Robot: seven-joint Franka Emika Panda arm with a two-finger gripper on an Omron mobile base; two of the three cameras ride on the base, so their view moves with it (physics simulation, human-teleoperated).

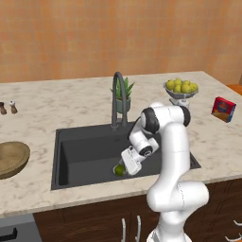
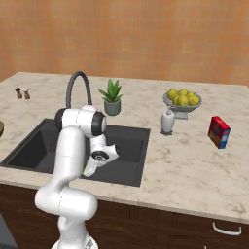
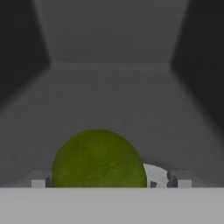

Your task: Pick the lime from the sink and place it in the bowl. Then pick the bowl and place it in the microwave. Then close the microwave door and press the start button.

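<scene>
The lime (image 1: 118,170) is a small glossy green fruit on the floor of the dark grey sink (image 1: 85,151), near its front wall. My gripper (image 1: 124,167) is lowered into the basin, open, with its fingers on either side of the lime. In the hand view the lime (image 3: 98,159) sits low between the fingertips (image 3: 38,182), partly covering the metal drain (image 3: 155,173). From the right, the arm hides most of the lime (image 2: 89,170). The wooden bowl (image 1: 10,158) rests on the counter left of the sink. The microwave and its door are out of view.
A tall arched faucet (image 1: 118,94) and a potted plant (image 1: 125,92) stand behind the sink. Right of it are a white dish of lemons (image 1: 181,88), a small white bottle (image 2: 168,121) and a red box (image 1: 223,108). Two shakers (image 1: 7,108) stand at the far left.
</scene>
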